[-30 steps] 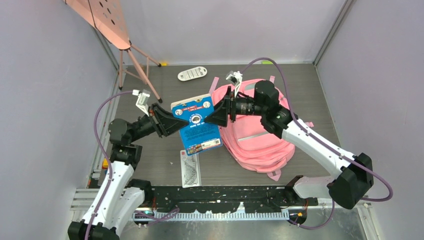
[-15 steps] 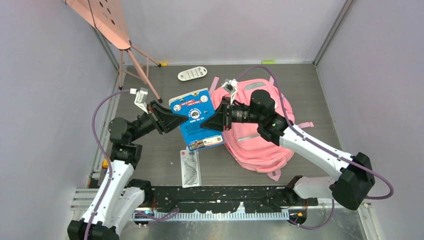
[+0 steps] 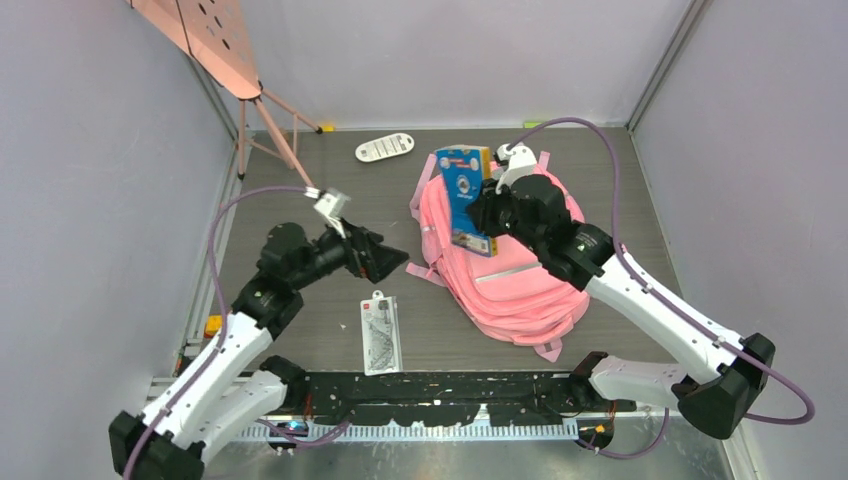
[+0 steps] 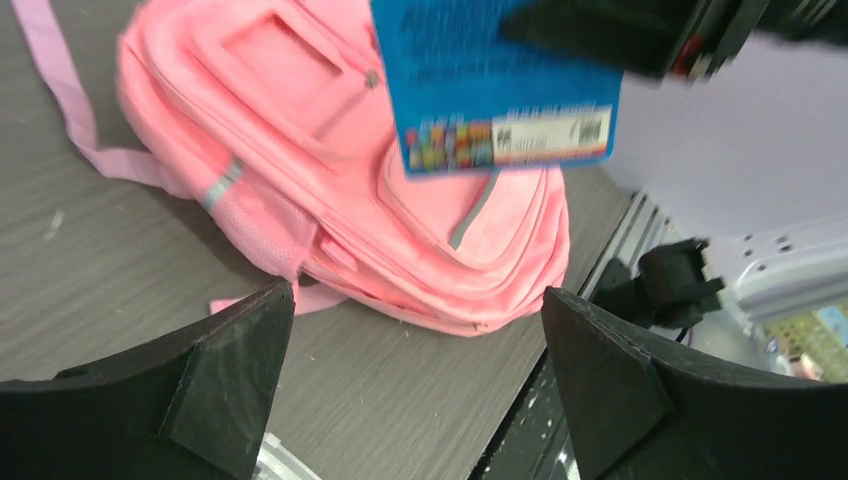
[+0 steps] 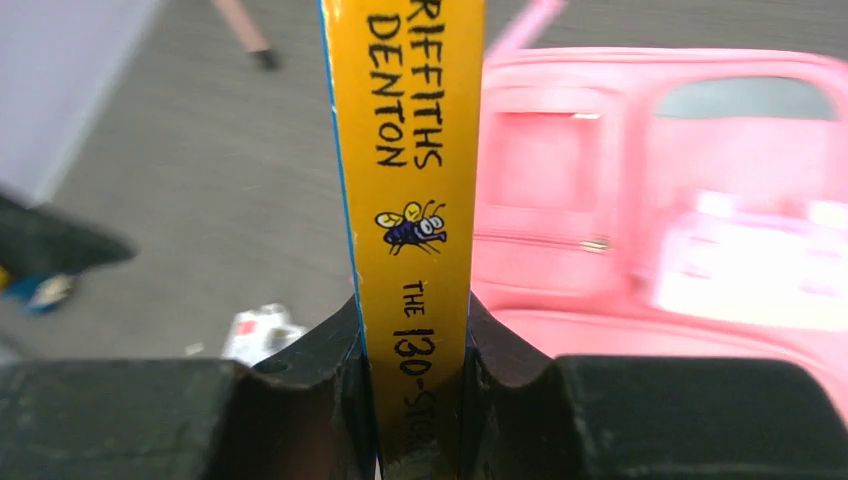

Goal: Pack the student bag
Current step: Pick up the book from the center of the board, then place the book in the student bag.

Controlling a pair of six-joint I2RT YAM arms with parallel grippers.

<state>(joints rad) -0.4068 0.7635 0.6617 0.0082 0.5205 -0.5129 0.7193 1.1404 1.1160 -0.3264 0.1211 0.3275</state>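
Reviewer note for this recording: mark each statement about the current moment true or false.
1. The right gripper is clamped on the blue book with a yellow spine. True.
2. The left gripper grips the book too. False: it is open, empty and apart from the book.
3. The book is already inside the soft pink fabric backpack. False: it is held upright above the bag, outside it.
4. A flat white packet lies on the grey table near the arms' bases. True.
5. The white oblong device rests on the backpack. False: it lies on the table, apart from the bag.
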